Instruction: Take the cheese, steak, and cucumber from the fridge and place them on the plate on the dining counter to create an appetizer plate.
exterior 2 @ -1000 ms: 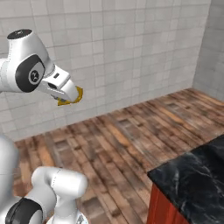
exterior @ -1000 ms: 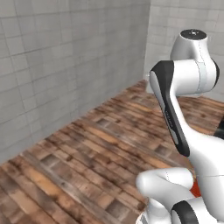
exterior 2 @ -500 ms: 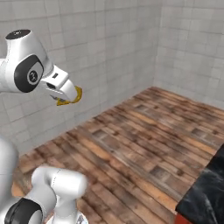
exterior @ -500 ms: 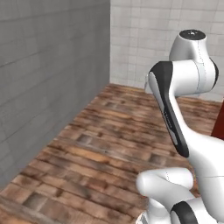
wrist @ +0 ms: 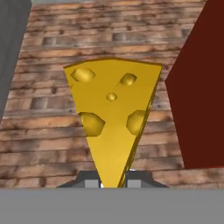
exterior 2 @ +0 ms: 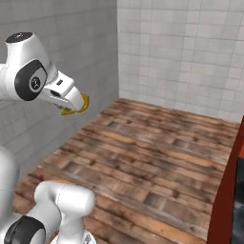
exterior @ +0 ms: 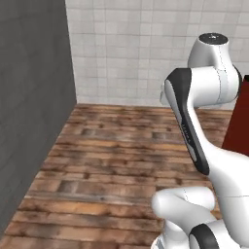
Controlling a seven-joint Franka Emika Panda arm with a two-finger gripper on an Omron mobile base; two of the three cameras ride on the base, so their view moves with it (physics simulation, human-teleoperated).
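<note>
The yellow-orange wedge of cheese (wrist: pixel 114 118) with darker round holes has a flat triangular face, smooth and glossy, with a thin edge along its right side. In the hand view its long axis runs up the picture: the narrow tip sits down between the fingers, the wide end points away from the hand. The white two-finger gripper (exterior 2: pixel 71 105) is clamped on that tip, holding the cheese in the air above the brown wooden plank floor (exterior 2: pixel 157 157), near a dark red panel (wrist: pixel 199 92).
</note>
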